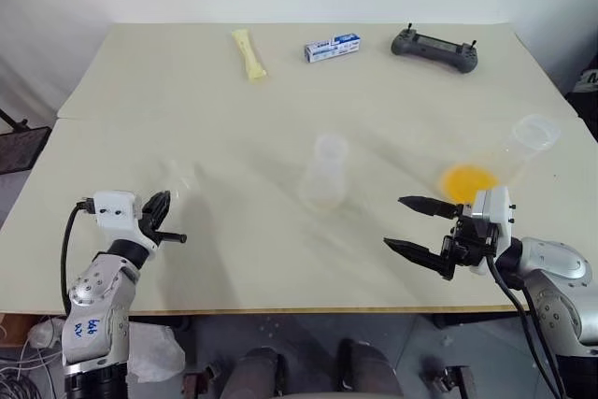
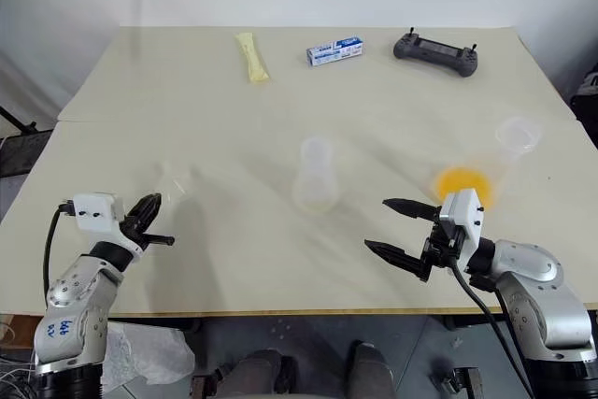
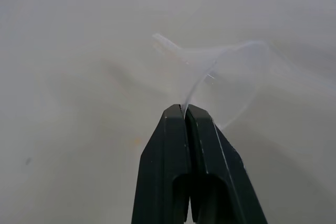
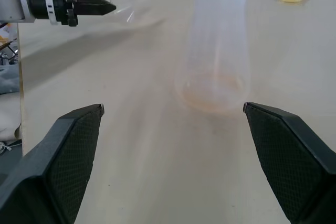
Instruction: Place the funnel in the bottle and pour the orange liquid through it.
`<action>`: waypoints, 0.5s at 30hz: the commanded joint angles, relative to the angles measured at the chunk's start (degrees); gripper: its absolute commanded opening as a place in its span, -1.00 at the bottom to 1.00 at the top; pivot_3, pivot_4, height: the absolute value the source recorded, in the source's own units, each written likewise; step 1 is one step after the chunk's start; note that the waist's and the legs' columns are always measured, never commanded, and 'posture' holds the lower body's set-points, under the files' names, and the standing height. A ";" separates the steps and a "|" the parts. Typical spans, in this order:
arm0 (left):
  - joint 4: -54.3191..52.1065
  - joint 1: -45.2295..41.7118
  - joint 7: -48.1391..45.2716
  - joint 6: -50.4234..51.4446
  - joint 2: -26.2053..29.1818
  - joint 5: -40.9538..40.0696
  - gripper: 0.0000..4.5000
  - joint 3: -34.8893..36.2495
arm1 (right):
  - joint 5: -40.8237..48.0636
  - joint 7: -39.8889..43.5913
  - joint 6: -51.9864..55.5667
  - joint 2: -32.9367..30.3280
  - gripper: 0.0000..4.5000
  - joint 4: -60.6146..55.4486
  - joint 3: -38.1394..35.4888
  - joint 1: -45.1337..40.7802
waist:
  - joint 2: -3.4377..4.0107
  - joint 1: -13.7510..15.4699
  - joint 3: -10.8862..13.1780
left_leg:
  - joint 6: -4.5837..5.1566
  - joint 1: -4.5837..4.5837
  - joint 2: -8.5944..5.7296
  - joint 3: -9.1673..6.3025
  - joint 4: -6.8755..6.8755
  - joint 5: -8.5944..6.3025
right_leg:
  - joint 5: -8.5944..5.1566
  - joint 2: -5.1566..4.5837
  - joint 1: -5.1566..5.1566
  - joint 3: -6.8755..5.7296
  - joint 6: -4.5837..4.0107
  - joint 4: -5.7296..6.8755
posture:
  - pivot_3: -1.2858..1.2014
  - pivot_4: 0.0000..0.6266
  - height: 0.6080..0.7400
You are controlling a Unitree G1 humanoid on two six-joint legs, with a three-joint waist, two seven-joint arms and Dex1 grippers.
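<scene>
The left tool (image 3: 185, 109) is pressed together on the rim of the funnel (image 3: 220, 72), lifting it to the left of the bottle (image 1: 326, 173) for seating in the neck. The right tool (image 1: 413, 223) stands spread, facing the bottle. The orange liquid (image 1: 469, 178) waits in an upright clear container right of the bottle on the tabletop (image 1: 280, 119). The left wrist view shows the rim pinch; the head views barely show the funnel.
</scene>
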 commanded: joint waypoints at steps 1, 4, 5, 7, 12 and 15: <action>-3.18 -1.28 -3.45 1.38 2.37 -6.22 -0.99 2.68 | 0.60 -0.13 -1.26 0.18 1.00 -1.43 -1.27 0.22 | 0.00 0.00 0.00 | 0.00 0.00 0.00 0.00 0.00 0.00 | 0.00 0.00 0.00 0.00 0.00 0.00 | 0.03 -0.52 1.00; -4.18 -3.20 -6.95 4.31 5.90 -10.97 -0.99 3.25 | 0.50 -0.28 -1.45 0.29 1.00 -1.27 -1.30 0.05 | 0.00 0.05 0.00 | 0.00 0.00 0.00 0.00 0.00 0.00 | 0.00 0.01 0.00 0.00 0.00 0.00 | 0.03 -0.52 1.00; -4.34 -4.03 -8.11 5.63 7.15 -12.89 -0.99 3.43 | 0.45 -0.42 -1.54 0.37 1.00 -1.28 -1.30 0.05 | 0.00 0.05 0.00 | 0.00 0.00 0.00 -0.01 0.01 0.00 | 0.00 0.01 0.00 0.00 0.00 0.00 | 0.03 -0.52 1.00; -4.80 -5.38 -10.30 7.92 9.38 -15.87 -0.99 3.19 | 0.35 -0.73 -1.80 0.54 1.00 -1.35 -1.30 0.21 | 0.00 0.02 0.00 | 0.00 0.00 -0.01 -0.01 0.02 0.00 | 0.00 0.01 0.01 0.00 0.00 0.01 | 0.03 -0.52 1.00; -5.28 -10.37 -11.57 15.67 13.80 -21.47 -0.99 1.68 | 0.12 -2.17 -2.37 1.18 1.00 -2.47 -1.59 1.89 | 0.01 -0.05 0.01 | 0.00 0.01 -0.01 -0.02 -0.01 0.00 | 0.00 0.04 0.00 -0.01 0.00 0.03 | 0.03 -0.52 1.00; -4.27 -15.02 -12.04 19.04 15.32 -24.08 -0.99 0.74 | 0.07 -3.28 -2.65 1.49 1.00 -3.54 -2.11 3.34 | 0.01 0.05 0.01 | 0.00 0.00 -0.03 -0.03 0.01 0.00 | 0.00 0.05 0.01 -0.03 0.00 0.05 | 0.03 -0.52 1.00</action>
